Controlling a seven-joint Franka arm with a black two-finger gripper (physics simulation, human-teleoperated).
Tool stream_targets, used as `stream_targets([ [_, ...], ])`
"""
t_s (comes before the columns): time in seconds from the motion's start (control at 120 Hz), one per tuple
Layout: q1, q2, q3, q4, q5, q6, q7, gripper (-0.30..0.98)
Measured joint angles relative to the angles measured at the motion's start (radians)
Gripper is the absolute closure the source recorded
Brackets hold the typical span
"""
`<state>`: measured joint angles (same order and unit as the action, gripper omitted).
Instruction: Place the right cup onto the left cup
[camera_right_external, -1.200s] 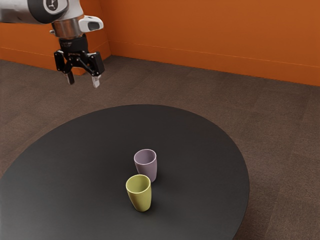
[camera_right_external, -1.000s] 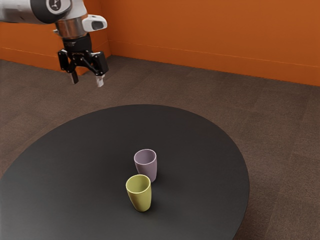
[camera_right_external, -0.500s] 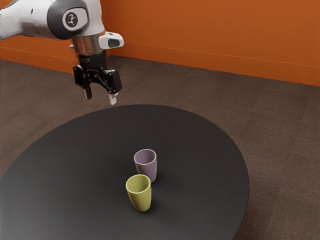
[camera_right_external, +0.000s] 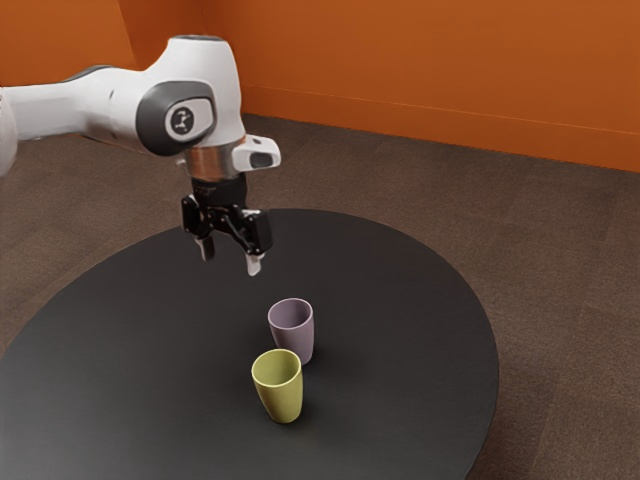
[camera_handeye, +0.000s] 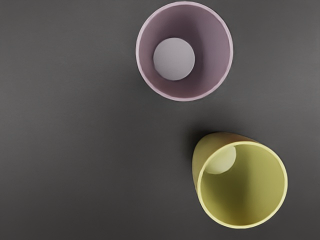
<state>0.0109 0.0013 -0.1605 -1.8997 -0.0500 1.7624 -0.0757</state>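
My gripper (camera_right_external: 231, 260) hangs above the table, fingers apart and nothing between them, on the exterior view's left of both cups and higher than their rims. A purple cup (camera_right_external: 294, 338) stands upright on the table. Close beside it, nearer the exterior camera, a yellow-green cup (camera_right_external: 281, 390) is upright too. Seen from above in the wrist view, the purple cup (camera_handeye: 215, 55) and the yellow-green cup (camera_handeye: 250, 185) have bare tabletop between them, so they stand apart. Both look hollow down to their bottoms.
The round black table (camera_right_external: 140, 350) carries the two cups. Behind it are brown carpet (camera_right_external: 560, 250) and an orange wall (camera_right_external: 450, 60). My arm reaches in from the exterior view's left, above the table's far-left edge.
My gripper has moved toward the exterior view's right and lower, from beyond the table's edge to over the tabletop, staying open. Both cups have kept their places.
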Motion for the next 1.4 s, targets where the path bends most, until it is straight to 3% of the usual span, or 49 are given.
stream_targets([
  [0.533, -0.046, -0.021, -0.019, -0.180, -0.048, 0.165, 0.013, 0.00],
  [1.017, 0.048, -0.049, -0.052, -0.249, -0.077, 0.193, -0.155, 0.00],
  [1.4, 0.018, -0.087, -0.082, -0.339, -0.094, 0.234, -0.233, 0.00],
])
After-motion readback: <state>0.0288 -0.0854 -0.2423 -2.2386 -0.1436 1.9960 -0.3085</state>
